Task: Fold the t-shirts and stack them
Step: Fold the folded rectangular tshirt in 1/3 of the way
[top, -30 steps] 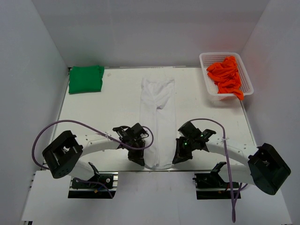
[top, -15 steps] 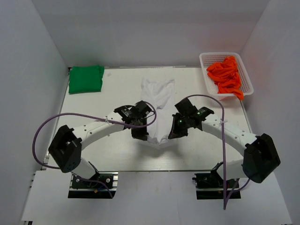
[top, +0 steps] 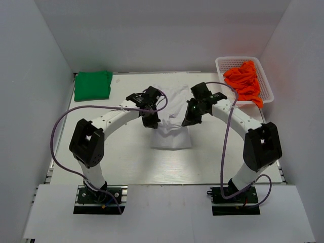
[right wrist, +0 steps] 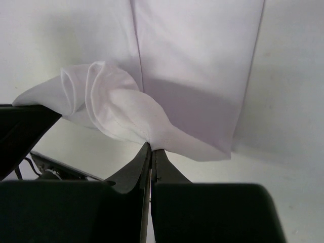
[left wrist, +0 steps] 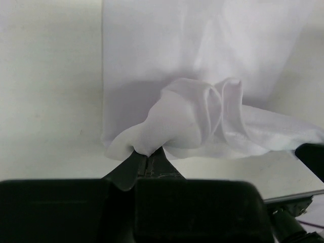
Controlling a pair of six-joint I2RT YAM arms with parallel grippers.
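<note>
2 t-shirts: 1 white t-shirt (top: 171, 138) between left end effector (top: 152, 124) and right end effector (top: 185, 122), 1 green t-shirt (top: 93, 85) left of both; 1 basket (top: 221, 71) right of both; 1 table (top: 121, 154)

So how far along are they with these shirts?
The green t-shirt lies folded at the far left corner, so that looks done. In hand: the left gripper and right gripper each pinch the white t-shirt, one end lifted over the rest. Left: finishing that fold and stacking the two shirts.
</note>
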